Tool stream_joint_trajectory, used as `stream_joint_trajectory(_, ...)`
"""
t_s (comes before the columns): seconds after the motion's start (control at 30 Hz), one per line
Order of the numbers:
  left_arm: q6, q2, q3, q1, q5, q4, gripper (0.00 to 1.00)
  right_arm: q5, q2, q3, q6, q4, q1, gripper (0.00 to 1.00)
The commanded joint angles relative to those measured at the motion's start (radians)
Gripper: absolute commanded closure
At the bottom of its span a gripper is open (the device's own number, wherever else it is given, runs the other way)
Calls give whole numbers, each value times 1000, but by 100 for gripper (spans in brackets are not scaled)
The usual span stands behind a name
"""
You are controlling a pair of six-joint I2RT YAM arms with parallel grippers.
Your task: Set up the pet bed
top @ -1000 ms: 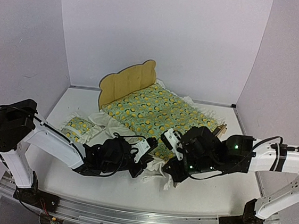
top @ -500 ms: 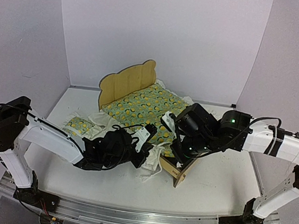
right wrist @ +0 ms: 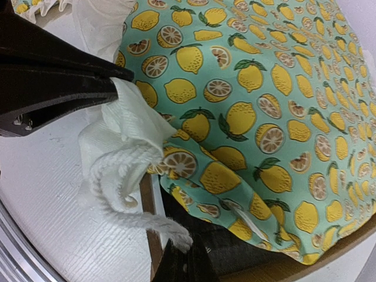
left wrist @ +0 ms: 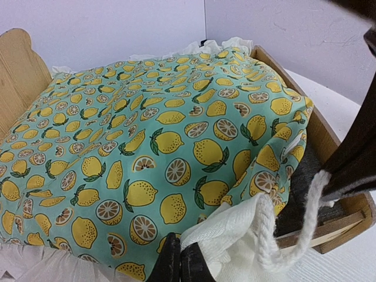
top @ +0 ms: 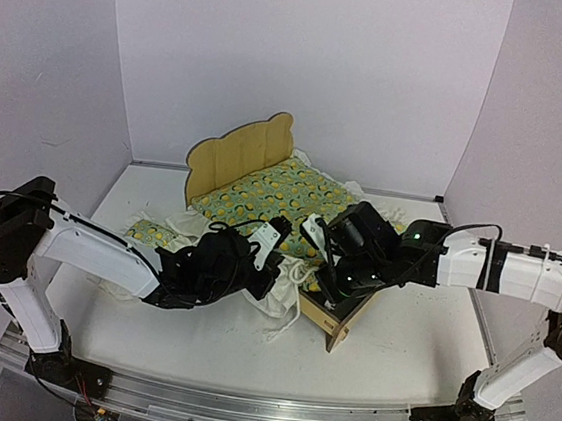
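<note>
While the pet bed (top: 238, 158) stood on the far middle of the tabletop (top: 416, 360), its bear-eared headboard toward the far left corner and its foot rail toward the near edge, I had both claws at that foot end. The lemon-printed quilt (top: 277, 202) covered the frame and bunched at the foot, where a strip of dark base panel (left wrist: 295, 197) showed bare. My left claw (left wrist: 180, 251) was pressed together on the white drawstring cloth. My right claw (right wrist: 185, 258), just beside it, pinched the frayed end of a twisted white cord (left wrist: 265, 229) running from that cloth. The matching pillow (top: 146, 233) lay on the tabletop beside the bed's left rail.
</note>
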State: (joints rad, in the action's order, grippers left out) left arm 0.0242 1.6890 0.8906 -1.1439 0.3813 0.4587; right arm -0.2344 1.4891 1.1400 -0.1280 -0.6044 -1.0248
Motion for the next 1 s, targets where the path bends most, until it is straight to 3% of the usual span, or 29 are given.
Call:
stream_joint_trajectory(0.0, 2, -17, 45, 11, 30, 0, 100, 103, 30, -24, -46, 183, 19, 100)
stream_joint_trajectory(0.53, -9, -19, 50, 13, 29, -9, 100, 352, -50, -104, -474, 276, 135, 100)
stream_joint_trajectory(0.77, -4, -20, 48, 14, 15, -8, 100, 272, -81, -175, -644, 302, 155, 100)
stream_joint_trajectory(0.97, -4, -24, 48, 14, 2, -10, 100, 235, -23, -229, -650, 371, 154, 100)
